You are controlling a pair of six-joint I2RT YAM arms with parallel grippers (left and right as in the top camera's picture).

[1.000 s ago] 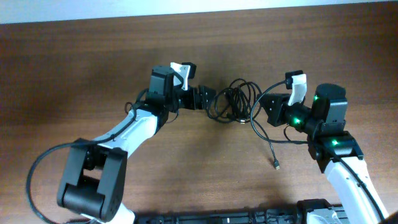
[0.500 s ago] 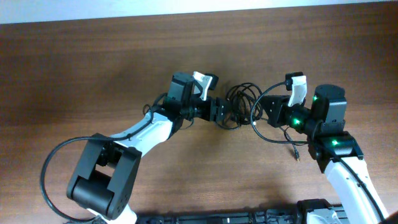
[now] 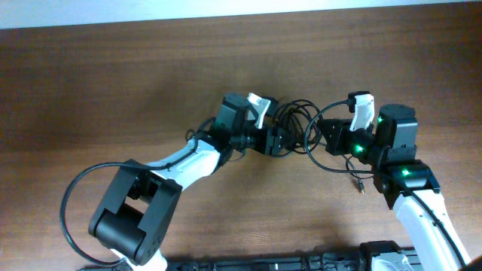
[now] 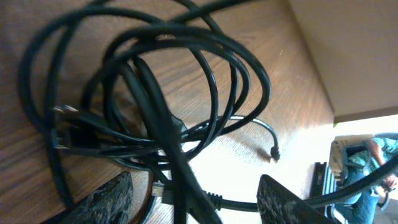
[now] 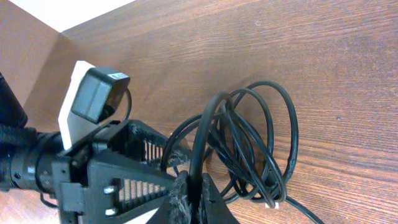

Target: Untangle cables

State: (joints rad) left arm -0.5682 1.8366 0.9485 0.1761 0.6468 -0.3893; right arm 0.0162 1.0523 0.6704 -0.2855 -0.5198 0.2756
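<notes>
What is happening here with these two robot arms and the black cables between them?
Two robot arms are working on a tangle of black cables on a wooden table. The right gripper is shut on one strand at the edge of the bundle. The left gripper is open, with its fingers on either side of the coil and nothing gripped yet. The cables are not untangled yet; one plug end lies free near the right arm.

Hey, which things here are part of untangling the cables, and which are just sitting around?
Part of the job:
tangle of thin black cables
left hand, open, straddling the strands
right hand, shut on one strand

Just there:
brown wooden table
</notes>
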